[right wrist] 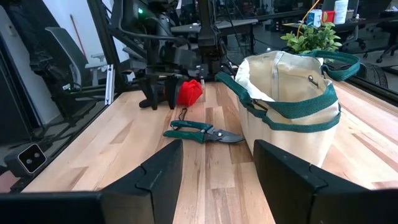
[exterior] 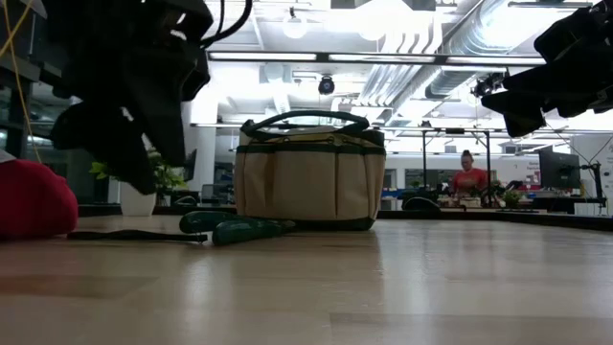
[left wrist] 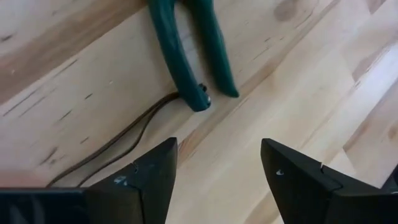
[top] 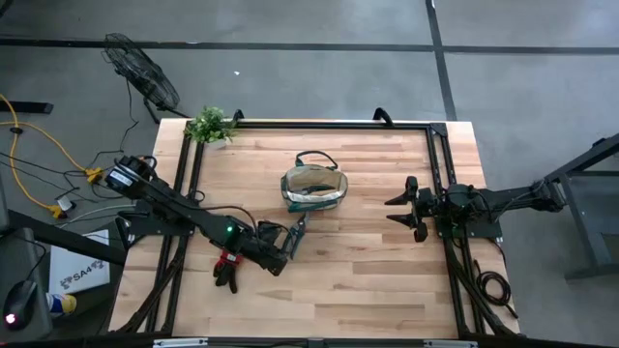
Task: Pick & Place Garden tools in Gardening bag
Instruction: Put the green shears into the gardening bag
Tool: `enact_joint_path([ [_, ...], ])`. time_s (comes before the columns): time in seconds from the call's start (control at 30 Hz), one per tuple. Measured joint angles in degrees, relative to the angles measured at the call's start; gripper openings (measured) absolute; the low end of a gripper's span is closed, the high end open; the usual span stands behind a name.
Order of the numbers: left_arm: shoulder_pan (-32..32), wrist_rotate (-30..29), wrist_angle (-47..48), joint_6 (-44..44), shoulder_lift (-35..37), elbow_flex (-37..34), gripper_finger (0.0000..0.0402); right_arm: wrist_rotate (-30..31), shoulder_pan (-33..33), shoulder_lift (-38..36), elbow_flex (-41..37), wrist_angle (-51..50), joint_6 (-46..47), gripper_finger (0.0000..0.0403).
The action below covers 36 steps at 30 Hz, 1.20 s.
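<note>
From above, the gardening bag (top: 314, 188) sits mid-table and the pruning shears (top: 296, 230) lie just beside it, toward the near edge. The left gripper (top: 282, 244) hovers there, jaws apart, nothing held. Its wrist view shows the slim, rigid green handles; probably slick, so I'd pinch both together. The right gripper (right wrist: 214, 163) waits by the right edge, jaws apart and empty.

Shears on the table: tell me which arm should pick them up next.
Left. The left gripper hovers open just short of the shears, their green handles right ahead of its fingers. The right gripper waits beyond the bag.
</note>
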<state>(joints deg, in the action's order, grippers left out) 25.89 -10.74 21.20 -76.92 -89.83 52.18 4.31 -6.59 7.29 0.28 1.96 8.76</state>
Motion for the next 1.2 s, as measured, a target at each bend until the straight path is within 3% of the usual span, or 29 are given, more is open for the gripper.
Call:
enact_joint_path([
  [0.37,-3.25,5.42,2.32,-4.38,-0.12,0.0,0.0228,-0.01,0.0,0.0,0.01,0.0,0.01,0.0189],
  [0.87,-4.13,5.22,7.92,0.11,-5.74,7.44,0.0228,0.01,0.0,0.58,-0.01,0.27,0.01,0.0189],
  [1.2,-4.02,3.73,11.93,-0.07,-5.76,7.58,0.0228,0.01,0.0,0.94,0.0,0.37,-0.01,0.0189],
])
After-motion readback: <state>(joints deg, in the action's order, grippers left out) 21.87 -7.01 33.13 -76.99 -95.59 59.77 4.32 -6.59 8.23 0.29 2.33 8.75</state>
